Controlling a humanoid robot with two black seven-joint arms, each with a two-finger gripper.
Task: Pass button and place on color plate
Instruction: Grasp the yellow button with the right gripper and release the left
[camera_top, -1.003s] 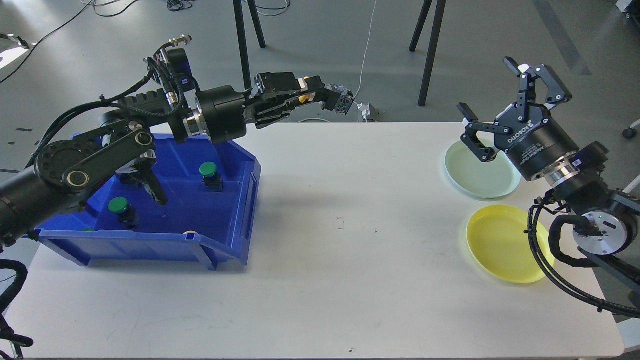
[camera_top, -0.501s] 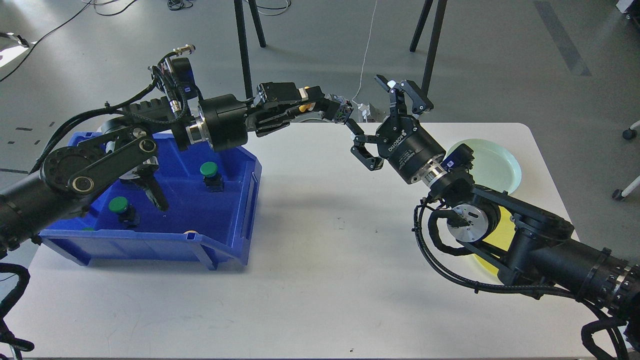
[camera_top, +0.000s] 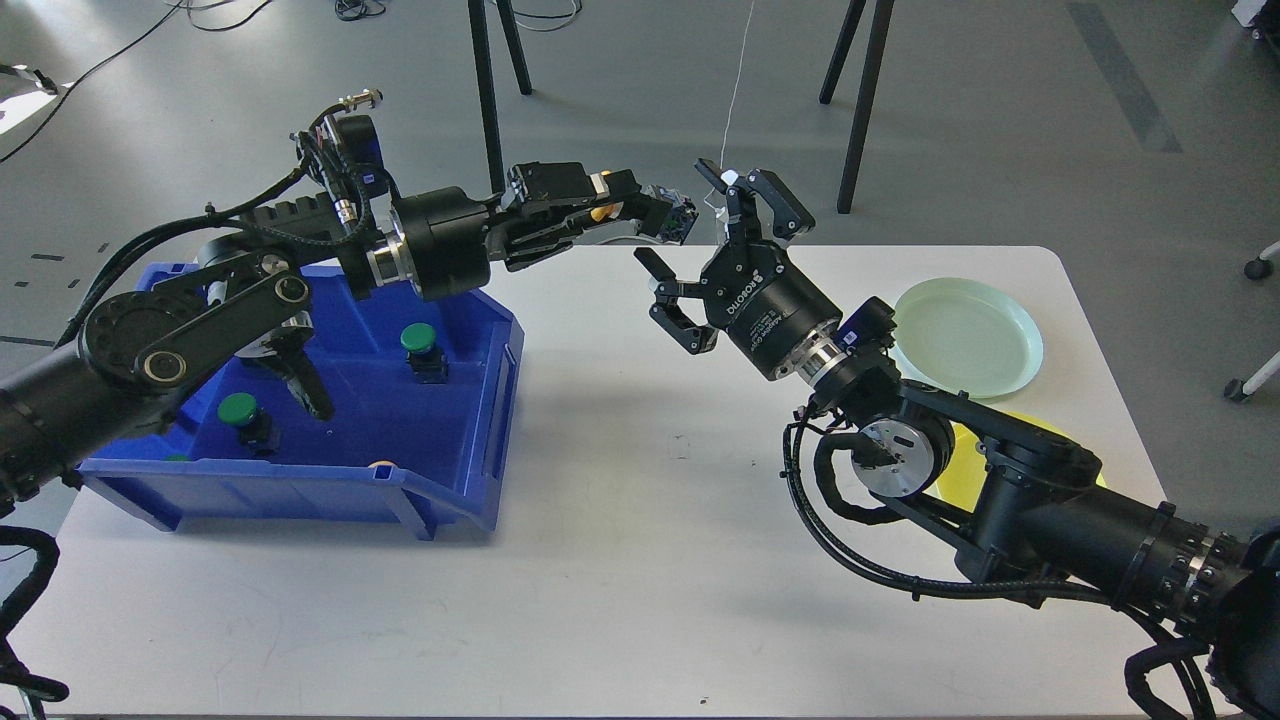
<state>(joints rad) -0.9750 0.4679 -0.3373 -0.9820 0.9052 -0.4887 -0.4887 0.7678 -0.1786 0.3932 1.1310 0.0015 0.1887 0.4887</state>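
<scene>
My left gripper (camera_top: 625, 200) reaches out to the right above the table's back edge. It is shut on a button (camera_top: 676, 215) with a yellow-orange cap and a dark body that sticks out to the right. My right gripper (camera_top: 672, 215) is open, and its fingers stand above and below the button's dark end. I cannot tell whether they touch it. A pale green plate (camera_top: 968, 335) lies at the back right. A yellow plate (camera_top: 1045, 432) lies in front of it, mostly hidden behind my right arm.
A blue bin (camera_top: 480, 400) at the left holds two green buttons (camera_top: 418, 340) (camera_top: 238, 410) and a yellow cap (camera_top: 380, 465) at its front rim. My left arm hangs over the bin. Stand legs and cables are on the floor behind the table.
My right arm has swung left from the plates to my left gripper, uncovering the green plate and covering most of the yellow one. The left gripper has hardly moved and still holds the button.
</scene>
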